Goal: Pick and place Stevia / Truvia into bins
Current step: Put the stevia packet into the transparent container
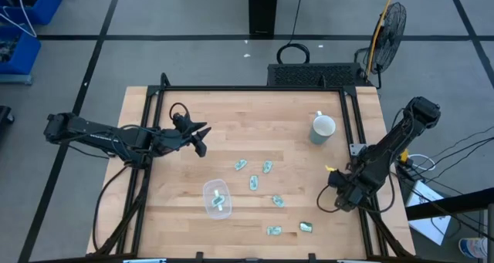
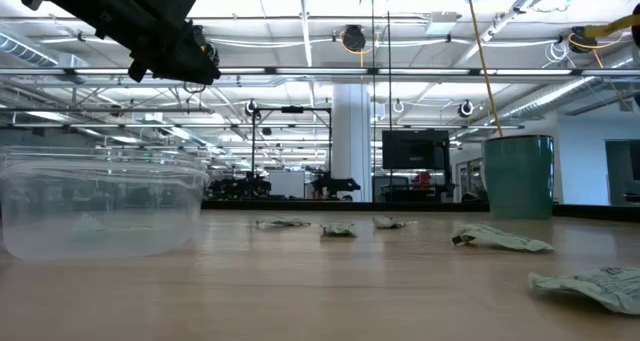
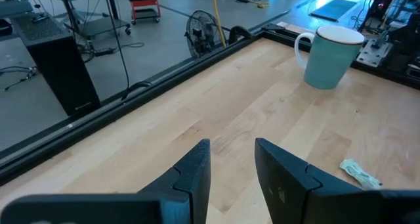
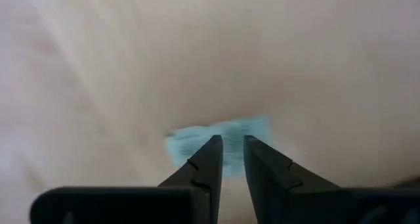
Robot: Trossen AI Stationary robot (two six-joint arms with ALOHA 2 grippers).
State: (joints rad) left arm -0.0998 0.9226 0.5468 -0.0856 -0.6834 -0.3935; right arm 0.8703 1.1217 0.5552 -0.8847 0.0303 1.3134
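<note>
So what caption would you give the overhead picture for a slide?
Two robot arms flank a wooden table strewn with sweetener packets, a clear bin and a mug.

Even overhead light falls on my table (image 1: 255, 124), so shadows stay faint. From table height, ceiling strip lights (image 2: 300, 43) glow bright, and the nearest packet (image 2: 590, 284) goes soft. My right wrist view is badly blurred: the wood is washed pale, and a packet (image 4: 226, 137) is only a turquoise smear.
</note>
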